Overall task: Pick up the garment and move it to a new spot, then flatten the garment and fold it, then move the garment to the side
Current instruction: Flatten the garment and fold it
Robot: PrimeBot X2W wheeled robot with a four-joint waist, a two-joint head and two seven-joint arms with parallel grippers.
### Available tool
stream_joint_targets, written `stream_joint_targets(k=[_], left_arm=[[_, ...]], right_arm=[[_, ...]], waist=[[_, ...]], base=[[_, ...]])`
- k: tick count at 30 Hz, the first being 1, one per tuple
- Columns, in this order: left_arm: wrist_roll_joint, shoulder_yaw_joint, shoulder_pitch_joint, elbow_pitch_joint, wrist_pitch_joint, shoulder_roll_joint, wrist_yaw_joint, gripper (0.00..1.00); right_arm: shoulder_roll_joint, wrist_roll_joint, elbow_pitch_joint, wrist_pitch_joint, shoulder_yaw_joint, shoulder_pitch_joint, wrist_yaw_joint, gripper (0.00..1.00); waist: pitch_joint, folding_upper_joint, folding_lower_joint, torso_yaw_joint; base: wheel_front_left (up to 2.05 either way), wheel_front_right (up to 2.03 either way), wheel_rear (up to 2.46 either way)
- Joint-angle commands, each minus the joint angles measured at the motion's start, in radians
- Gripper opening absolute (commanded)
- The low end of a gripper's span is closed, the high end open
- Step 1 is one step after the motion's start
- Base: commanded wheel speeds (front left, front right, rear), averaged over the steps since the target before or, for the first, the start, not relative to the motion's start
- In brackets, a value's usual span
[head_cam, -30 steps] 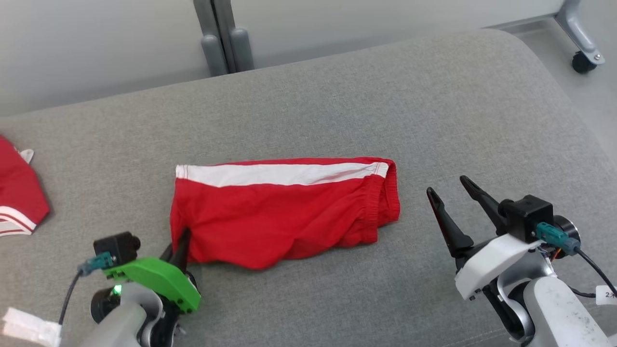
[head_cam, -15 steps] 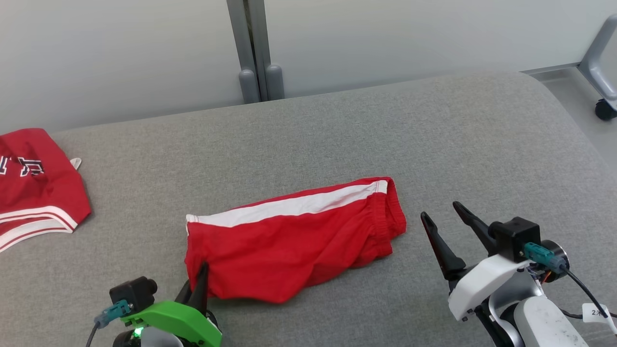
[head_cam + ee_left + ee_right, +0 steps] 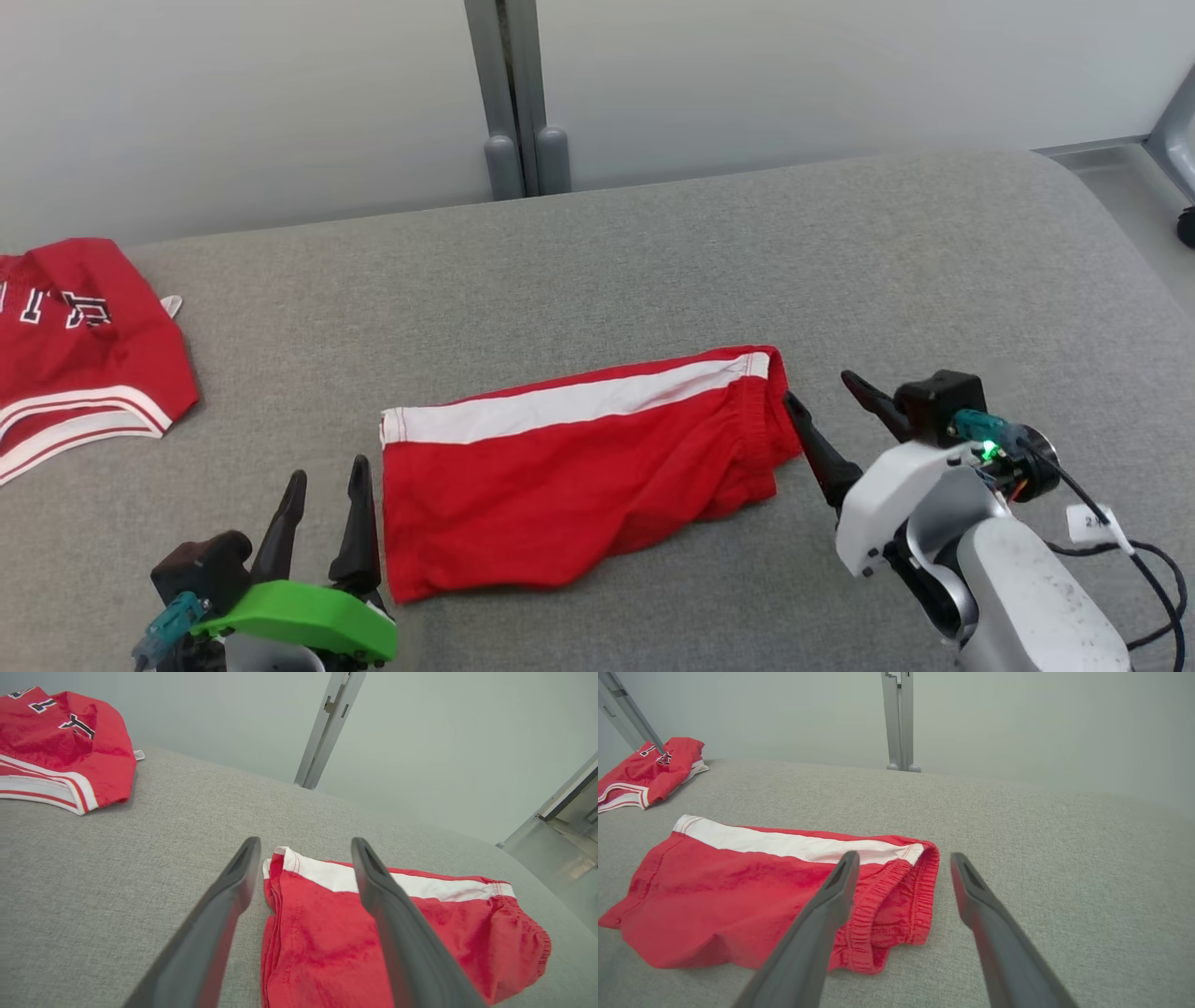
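The garment [image 3: 579,476] is a pair of red shorts with a white side stripe, lying folded lengthwise on the grey padded surface [image 3: 653,261]. My left gripper [image 3: 327,469] stands open just left of its hem end, not touching it; in the left wrist view the left gripper [image 3: 304,842] has its fingers on either side of the hem corner of the garment [image 3: 317,942]. My right gripper [image 3: 819,386] is open at the elastic waistband end, its left finger close to the cloth. In the right wrist view the right gripper [image 3: 904,856] straddles the waistband of the garment [image 3: 738,896].
A second red jersey [image 3: 75,336] with white trim and lettering lies at the far left of the surface. A grey post [image 3: 518,93] stands behind the back edge against a pale wall. A caster wheel [image 3: 1186,224] shows at the right edge, on the floor.
My left gripper has opened and let go of the garment's lower left corner. The right gripper has come up to the waistband end. The head camera has shifted.
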Motion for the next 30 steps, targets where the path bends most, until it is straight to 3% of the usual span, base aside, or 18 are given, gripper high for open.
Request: stream_joint_targets(k=[1,15,30], left_arm=[[0.025,0.014,0.023,-0.011,0.0,-0.012,-0.009,1.0],[0.13,0.1,0.041,-0.034,0.0,-0.098,-0.071,1.0],[0.181,0.154,0.015,-0.011,0.0,-0.145,-0.109,1.0]], right_arm=[[0.003,0.006,0.025,0.017,0.002,-0.028,-0.001,1.0],[-0.014,-0.016,0.335,0.15,-0.002,-0.202,-0.001,1.0],[0.011,0.082,0.564,0.211,0.016,-0.293,-0.001,1.0]], waist=[[0.006,0.0,0.0,0.014],[0.052,0.0,0.0,0.114],[0.087,0.0,0.0,0.16]], base=[[0.0,0.0,0.0],[0.0,0.0,0.0],[0.0,0.0,0.0]])
